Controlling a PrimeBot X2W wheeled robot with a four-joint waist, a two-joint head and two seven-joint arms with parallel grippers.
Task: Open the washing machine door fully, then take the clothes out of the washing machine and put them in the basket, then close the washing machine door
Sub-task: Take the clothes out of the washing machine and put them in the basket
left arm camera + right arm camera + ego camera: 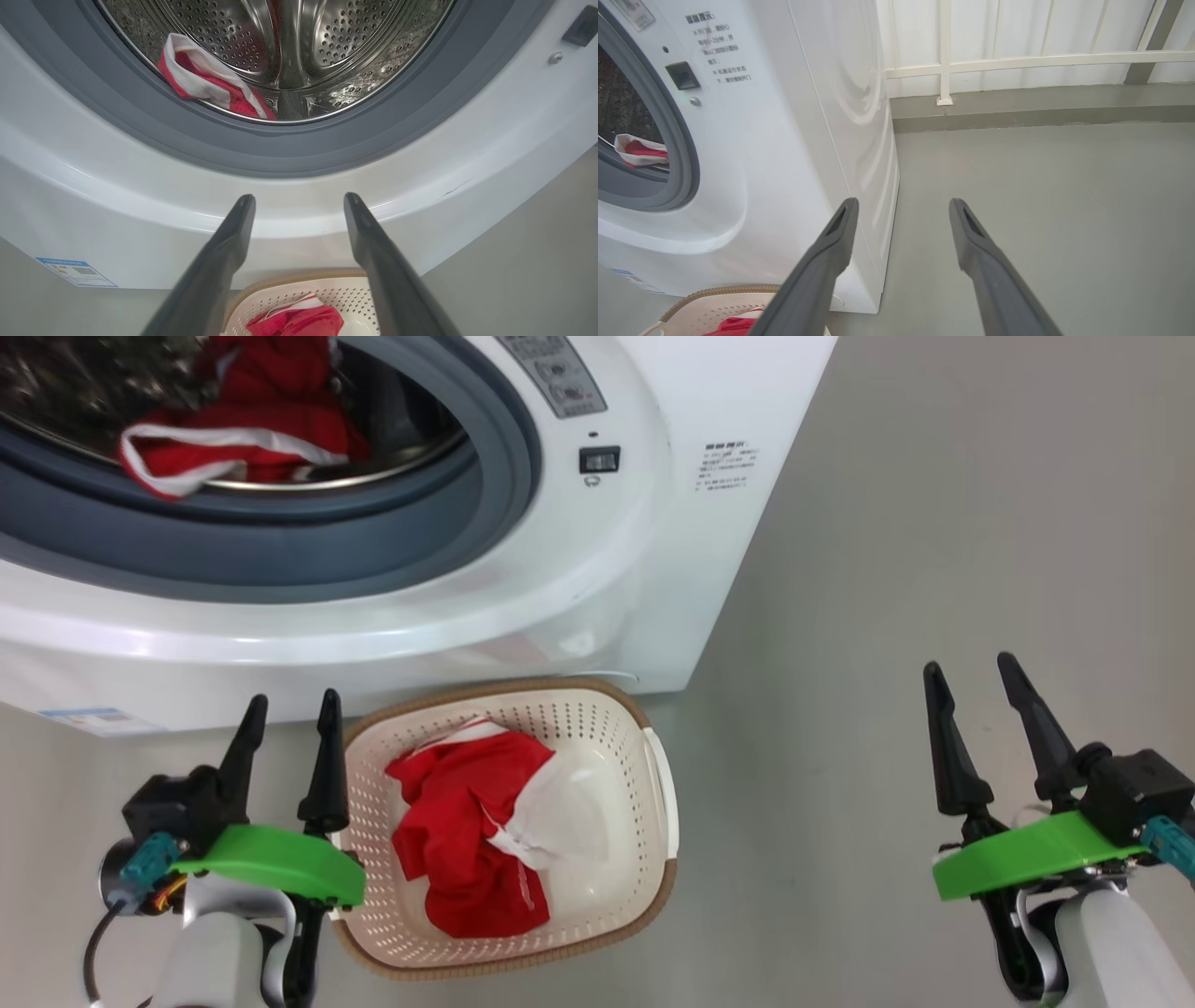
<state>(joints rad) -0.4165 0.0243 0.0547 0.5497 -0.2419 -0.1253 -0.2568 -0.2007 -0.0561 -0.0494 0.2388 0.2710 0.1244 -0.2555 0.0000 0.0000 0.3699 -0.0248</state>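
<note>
1. Left gripper (pixel 292 700), with two long dark fingers, is at the lower left of the head view. Its jaws are spread wide and hold nothing.
2. It hangs just beside the left rim of a small oval cream plastic basket (pixel 579 719) with perforated sides and a brown woven-look rim.
3. In the left wrist view the left gripper (pixel 300 198) points at the white front of the machine below the drum opening, with the basket's (pixel 289 291) end under its fingers.
4. Right gripper (pixel 969 665) is at the lower right, well apart from the basket, over bare grey floor (pixel 934 523). Its jaws are likewise wide apart and empty.
5. In its own wrist view the right gripper (pixel 904 201) points past the machine's right-hand corner towards a white railing (pixel 1017 60).
6. A bright red soft garment with white panels (pixel 457 840) lies crumpled inside the basket.
7. The basket stands on the floor against the front of the big white boxy washing machine (pixel 597 579).
8. A second red garment with white trim (pixel 243 439) lies in the perforated steel drum (pixel 327 46), its edge draped on the drum's lip just inside the grey rubber ring (pixel 280 560).
9. A small blue label (pixel 93 717) sits at the machine's lower left corner.
</note>
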